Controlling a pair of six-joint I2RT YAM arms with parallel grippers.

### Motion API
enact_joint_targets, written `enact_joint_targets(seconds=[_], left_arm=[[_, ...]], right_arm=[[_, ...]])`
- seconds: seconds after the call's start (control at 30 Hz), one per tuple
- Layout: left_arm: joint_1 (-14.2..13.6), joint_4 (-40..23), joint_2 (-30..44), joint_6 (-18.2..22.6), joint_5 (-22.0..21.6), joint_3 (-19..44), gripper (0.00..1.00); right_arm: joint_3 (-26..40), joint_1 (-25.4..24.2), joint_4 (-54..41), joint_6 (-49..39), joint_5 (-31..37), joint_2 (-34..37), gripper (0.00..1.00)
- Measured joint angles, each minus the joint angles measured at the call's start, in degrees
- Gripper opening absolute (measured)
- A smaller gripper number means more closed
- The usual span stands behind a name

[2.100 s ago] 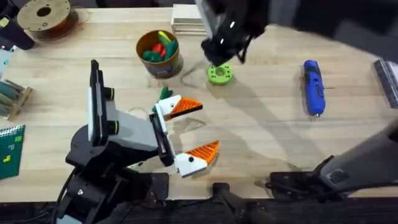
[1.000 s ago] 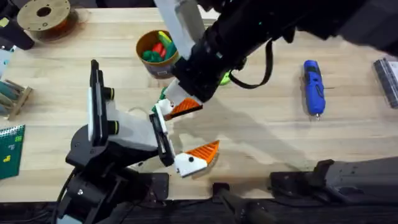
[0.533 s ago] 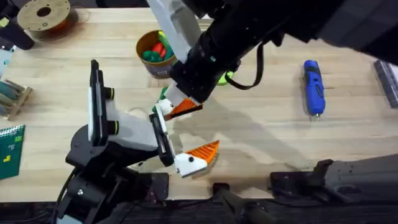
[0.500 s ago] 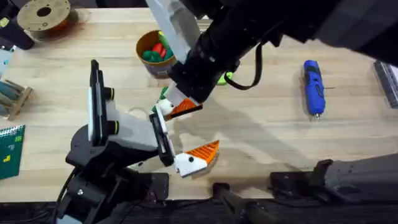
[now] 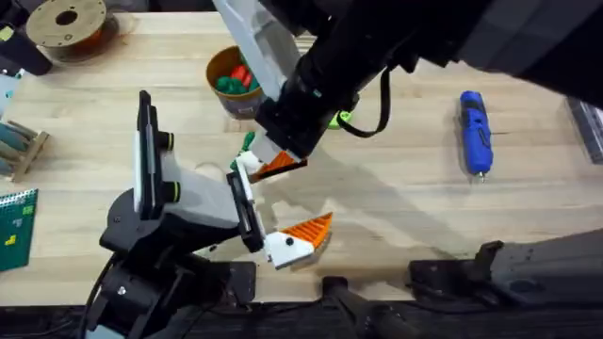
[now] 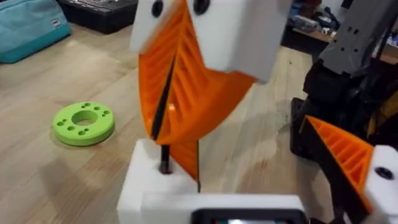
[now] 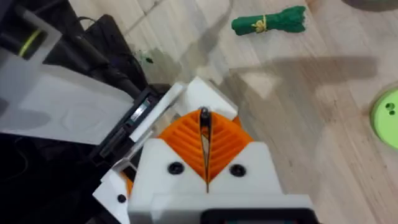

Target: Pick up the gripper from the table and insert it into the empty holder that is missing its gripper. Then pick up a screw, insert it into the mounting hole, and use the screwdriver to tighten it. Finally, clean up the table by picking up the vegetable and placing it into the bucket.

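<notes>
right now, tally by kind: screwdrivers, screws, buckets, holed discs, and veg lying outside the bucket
screwdriver: 1
screw: 1
bucket: 1
holed disc: 1
vegetable outside the bucket: 1
total: 5

Vegetable (image 5: 248, 142) partly behind left gripper

Lab/workshop: wood bench (image 5: 396, 198), filament spool (image 5: 68, 26)

Orange ribbed tool (image 6: 180, 93) closed above white holder (image 6: 155, 186); green disc (image 6: 83, 122) behind
</notes>
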Motion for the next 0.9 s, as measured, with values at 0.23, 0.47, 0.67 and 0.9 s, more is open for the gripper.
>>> enact_joint_targets(seconds=[0.23,0.47,0.67,0.9], left_arm=[[0.0,0.0,0.0,0.4,0.0,0.0,0.987],[0.0,0.0,0.0,0.4,0.0,0.0,0.987],[0.0,0.0,0.0,0.3,0.0,0.0,0.987],[0.1,-0.1,0.4,-0.5,0.0,0.0,0.987]], right_arm=[[-0.1,0.1,-1.0,-1.0,-1.0,0.2,0.007],[-0.1,0.1,-0.9,-1.0,-1.1,0.3,0.007],[-0.1,0.1,-0.1,-1.0,-1.5,1.8,0.007],[-0.1,0.0,0.1,-1.1,-1.8,2.4,0.007]])
